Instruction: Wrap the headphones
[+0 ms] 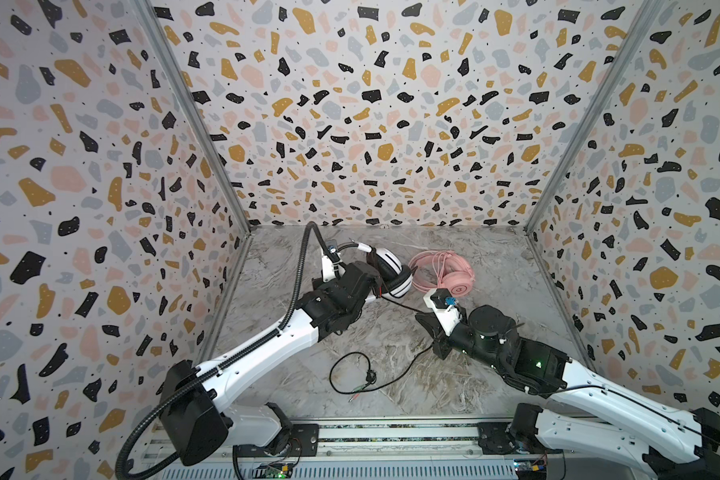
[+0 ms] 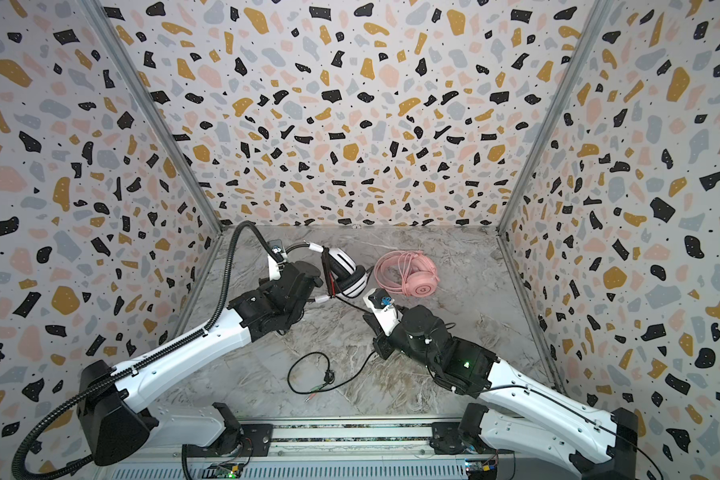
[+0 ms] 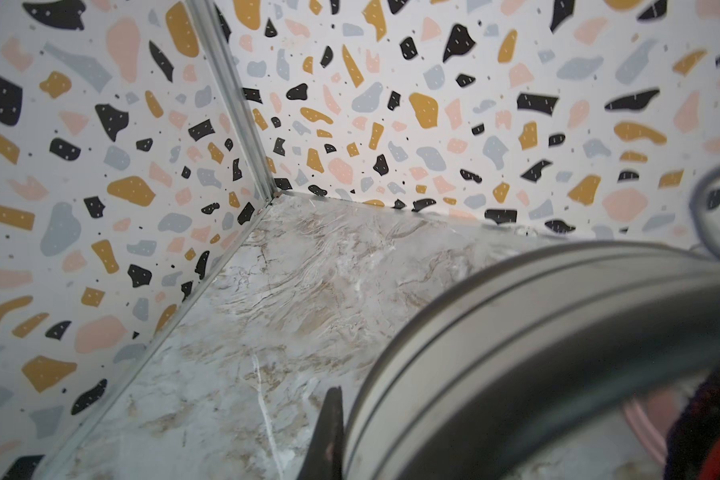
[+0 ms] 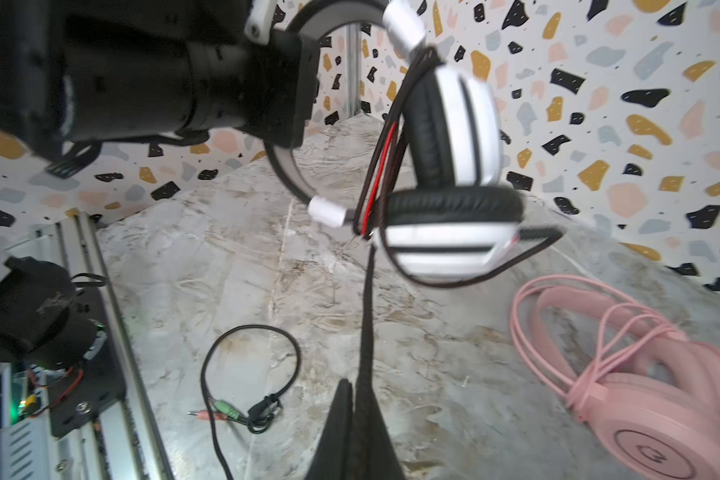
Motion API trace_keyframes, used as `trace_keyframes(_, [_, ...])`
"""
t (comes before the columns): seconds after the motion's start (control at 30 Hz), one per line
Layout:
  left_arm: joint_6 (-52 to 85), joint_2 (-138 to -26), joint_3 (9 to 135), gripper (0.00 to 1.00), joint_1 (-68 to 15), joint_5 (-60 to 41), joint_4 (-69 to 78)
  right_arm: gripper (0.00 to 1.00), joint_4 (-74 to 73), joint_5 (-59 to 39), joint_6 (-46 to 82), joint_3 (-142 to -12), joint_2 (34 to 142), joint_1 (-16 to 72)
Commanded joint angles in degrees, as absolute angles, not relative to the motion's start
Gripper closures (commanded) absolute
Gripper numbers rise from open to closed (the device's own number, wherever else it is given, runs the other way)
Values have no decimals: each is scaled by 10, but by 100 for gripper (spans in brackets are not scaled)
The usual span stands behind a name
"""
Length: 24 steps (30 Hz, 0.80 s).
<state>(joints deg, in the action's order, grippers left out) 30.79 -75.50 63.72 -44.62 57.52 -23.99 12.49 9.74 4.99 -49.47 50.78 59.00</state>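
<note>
The white-and-black headphones [image 1: 391,274] hang off the table at the back left. My left gripper [image 1: 362,276] is shut on their grey headband [image 3: 537,340]; one finger [image 3: 331,432] shows beside the band and the other is hidden behind it. Their thin black cable [image 4: 366,316] runs taut from the earcups [image 4: 449,216] to my right gripper [image 4: 352,388], which is shut on it near the table's middle [image 1: 424,318]. The rest of the cable lies looped on the table [image 1: 350,374], ending in green and pink plugs [image 4: 221,409]. The pink headphones [image 1: 445,274] lie on the table with their pink cable coiled round them.
The marble tabletop [image 1: 474,374] is boxed in by terrazzo-patterned walls at the left, back and right. A metal rail [image 1: 391,436] carrying both arm bases runs along the front edge. The pink headset lies just behind my right gripper.
</note>
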Motion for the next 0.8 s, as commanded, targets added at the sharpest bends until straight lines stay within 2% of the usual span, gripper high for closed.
trace_keyframes(0.0, [159,-731,623,100,-454,549,-170,92,163,177,-8,-549,514,580])
trace_keyframes(0.2, [41,-691,620,100,-460,395,-194,91,160,256,-59,-578,554,566])
trace_keyframes(0.33, [1,-667,624,100,-461,263,-215,89,143,258,-62,-576,566,546])
trace_keyframes(0.6, [-13,-648,644,100,-460,25,-257,83,119,148,-42,-578,568,444])
trace_keyframes(0.77, [16,-612,650,100,-460,-16,-227,81,102,103,-26,-560,576,428])
